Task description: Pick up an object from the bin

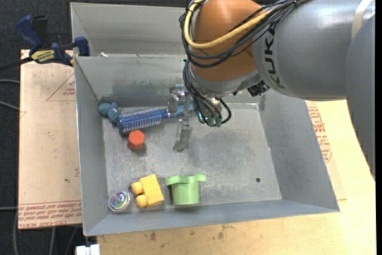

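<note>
The grey metal bin point(239, 152) has a wide bare floor across its right half, from far wall to near wall. The arm's orange-covered wrist point(224, 39) hangs over the far middle, blocking the way down there, with the gripper point(182, 134) low beneath it. Left of the gripper, a blue bristled brush point(140, 118) lies across the floor, with a small red cylinder point(136, 139) just near of it. Along the near wall sit a shiny round thing point(119, 201), a yellow block point(148, 191) and a green flanged cup point(185, 189), close together. A bare strip runs between cylinder and row.
</note>
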Tool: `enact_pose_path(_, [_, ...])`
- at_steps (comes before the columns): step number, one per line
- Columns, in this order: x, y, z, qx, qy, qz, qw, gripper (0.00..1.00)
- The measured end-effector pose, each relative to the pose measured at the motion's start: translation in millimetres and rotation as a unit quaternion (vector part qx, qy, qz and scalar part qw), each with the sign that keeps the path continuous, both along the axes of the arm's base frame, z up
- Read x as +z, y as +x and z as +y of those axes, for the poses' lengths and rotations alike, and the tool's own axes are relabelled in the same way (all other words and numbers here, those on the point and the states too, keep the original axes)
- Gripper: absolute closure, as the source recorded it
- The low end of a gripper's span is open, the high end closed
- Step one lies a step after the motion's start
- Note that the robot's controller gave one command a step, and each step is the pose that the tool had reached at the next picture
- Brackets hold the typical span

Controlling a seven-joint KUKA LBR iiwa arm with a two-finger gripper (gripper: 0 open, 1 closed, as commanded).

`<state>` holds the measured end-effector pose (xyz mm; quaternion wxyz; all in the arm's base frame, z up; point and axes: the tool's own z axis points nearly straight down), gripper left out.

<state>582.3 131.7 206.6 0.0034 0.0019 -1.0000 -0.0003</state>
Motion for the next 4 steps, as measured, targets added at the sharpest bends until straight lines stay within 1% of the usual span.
enact_pose_path(1, [-74, 44.8, 33, 0.067, 0.001, -0.0026, 0.9977, 0.0])
enact_pose_path(2, [-139, 61.0, 50, 0.145, 0.001, -0.0034, 0.9895, 0.0])
enact_pose_path(3, [-137, 61.7, 49, 0.144, 0.001, -0.0042, 0.9896, 1.0])
enact_pose_path(4, [35, 54.1, 45, 0.145, 0.001, -0.0087, 0.9894, 1.0])
